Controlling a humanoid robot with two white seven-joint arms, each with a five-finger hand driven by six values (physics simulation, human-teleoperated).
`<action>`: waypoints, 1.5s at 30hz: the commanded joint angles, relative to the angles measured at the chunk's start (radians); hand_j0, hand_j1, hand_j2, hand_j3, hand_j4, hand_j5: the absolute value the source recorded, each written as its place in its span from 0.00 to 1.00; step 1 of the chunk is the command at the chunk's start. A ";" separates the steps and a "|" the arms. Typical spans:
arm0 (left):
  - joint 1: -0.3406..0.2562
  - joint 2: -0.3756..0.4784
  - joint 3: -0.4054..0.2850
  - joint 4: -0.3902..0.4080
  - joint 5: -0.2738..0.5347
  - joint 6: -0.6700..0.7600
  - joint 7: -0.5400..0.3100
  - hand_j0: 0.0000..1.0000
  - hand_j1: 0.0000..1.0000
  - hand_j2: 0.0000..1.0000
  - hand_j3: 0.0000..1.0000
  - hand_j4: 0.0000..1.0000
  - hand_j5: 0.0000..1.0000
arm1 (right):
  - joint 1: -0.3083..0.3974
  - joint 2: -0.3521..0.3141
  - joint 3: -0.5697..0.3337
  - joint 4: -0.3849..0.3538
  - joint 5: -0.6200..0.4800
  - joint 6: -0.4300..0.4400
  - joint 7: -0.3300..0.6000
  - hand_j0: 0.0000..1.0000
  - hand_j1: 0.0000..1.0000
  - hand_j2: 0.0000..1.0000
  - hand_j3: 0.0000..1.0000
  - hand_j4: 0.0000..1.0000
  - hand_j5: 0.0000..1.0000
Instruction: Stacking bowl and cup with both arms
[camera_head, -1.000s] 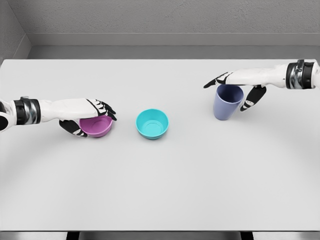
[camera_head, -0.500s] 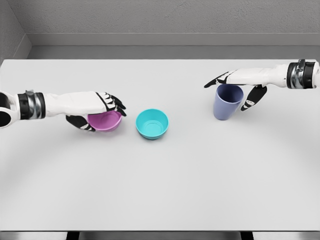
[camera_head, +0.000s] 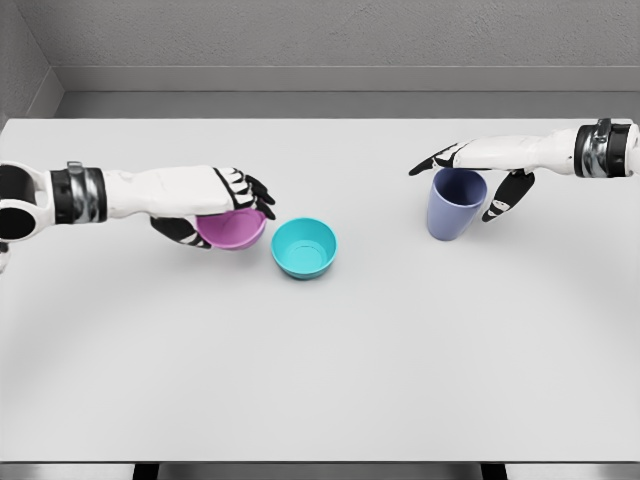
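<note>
While the left hand (camera_head: 215, 200) comes in from the left edge of the head view, its fingers are curled over the rim of the pink bowl (camera_head: 232, 228) with the thumb under the near side, clamping it. This bowl is small, round and glossy magenta-pink, shown slightly tilted, its right edge just beside the teal bowl (camera_head: 305, 247). That teal bowl sits upright on the white table (camera_head: 320, 360) near the middle, open side up, a smooth turquoise with a darker inner floor. Well apart to the right stands the cup (camera_head: 456, 204), a plain lavender-blue tumbler, upright and tapering toward its base. Over its rim reaches the right hand (camera_head: 478, 168), fingers stretched flat across the top and thumb down beside the cup's right wall; whether it grips the cup cannot be told.
</note>
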 joint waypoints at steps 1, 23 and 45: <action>-0.002 -0.009 0.000 -0.008 0.007 0.003 0.001 0.70 0.70 0.70 0.70 0.70 0.70 | 0.000 0.000 -0.001 0.000 -0.007 0.003 0.000 1.00 1.00 1.00 1.00 1.00 1.00; -0.040 -0.105 -0.011 -0.008 -0.042 0.003 0.001 0.72 0.72 0.72 0.72 0.72 0.72 | 0.000 0.000 -0.001 -0.003 -0.005 0.003 0.000 1.00 1.00 1.00 1.00 1.00 1.00; -0.043 -0.192 -0.045 0.018 -0.100 0.003 0.001 0.85 0.85 0.85 0.85 0.85 0.85 | 0.000 -0.003 -0.001 0.003 -0.007 0.003 0.000 1.00 1.00 1.00 1.00 1.00 1.00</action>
